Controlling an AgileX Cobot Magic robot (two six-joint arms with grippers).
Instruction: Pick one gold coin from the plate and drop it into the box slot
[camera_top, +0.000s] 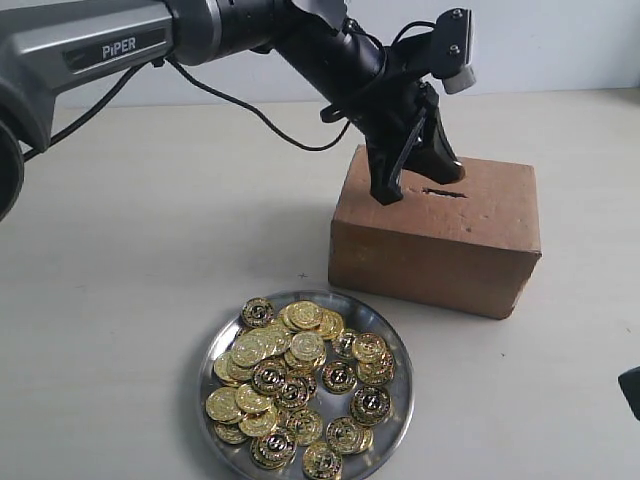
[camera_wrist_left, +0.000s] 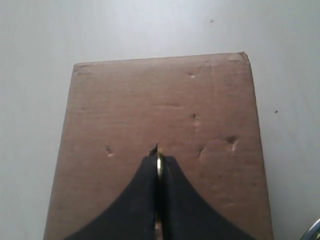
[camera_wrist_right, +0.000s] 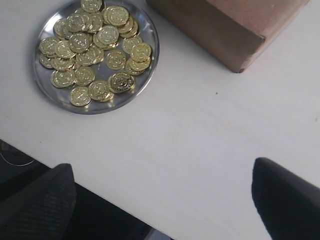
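Observation:
The reddish-brown box (camera_top: 440, 240) stands behind the silver plate (camera_top: 401, 400), which holds several gold coins (camera_top: 300, 385). My left gripper (camera_top: 418, 185) hangs over the box top, just beside the dark box slot (camera_top: 445, 192). It is shut on a gold coin (camera_wrist_left: 159, 164) held edge-on, right over the visible end of the slot (camera_wrist_left: 155, 149) on the box (camera_wrist_left: 150, 105). My right gripper (camera_wrist_right: 162, 200) is open and holds nothing, high over bare table near its front edge, apart from the plate (camera_wrist_right: 154, 50) and the box (camera_wrist_right: 225, 30).
The pale table (camera_top: 150, 250) stretches left of the box and plate. Its front edge (camera_wrist_right: 100, 185) runs under my right gripper's fingers (camera_wrist_right: 285, 195). A black cable (camera_top: 250, 105) trails from the left arm over the table. The right gripper's tip (camera_top: 630, 390) shows at the far right.

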